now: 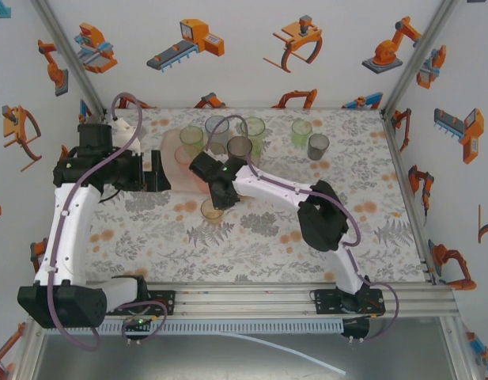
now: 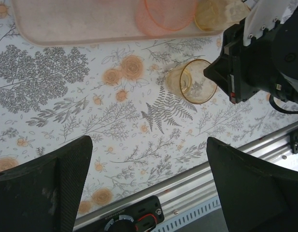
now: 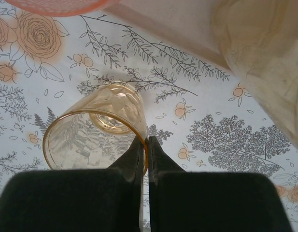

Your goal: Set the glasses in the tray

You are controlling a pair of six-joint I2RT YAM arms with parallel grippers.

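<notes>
An orange glass (image 1: 212,210) (image 2: 192,81) (image 3: 91,135) is on the flowered cloth just in front of the tray. My right gripper (image 1: 218,198) (image 3: 146,141) is shut on its rim, one finger inside the wall and one outside. The pale pink tray (image 1: 169,145) (image 2: 66,24) (image 3: 177,29) lies at the back left. A pink glass (image 1: 185,156) (image 2: 165,12) and a yellowish glass (image 2: 216,14) (image 3: 264,53) stand on its near edge. My left gripper (image 1: 160,171) (image 2: 149,145) hangs open and empty left of the tray.
Several more glasses stand on the back part of the tray: green (image 1: 191,138), grey (image 1: 217,128), smoky (image 1: 239,147) and green (image 1: 252,129). A green one (image 1: 301,131) and a grey one (image 1: 317,146) stand at the back right. An aluminium rail (image 2: 226,159) runs along the near table edge.
</notes>
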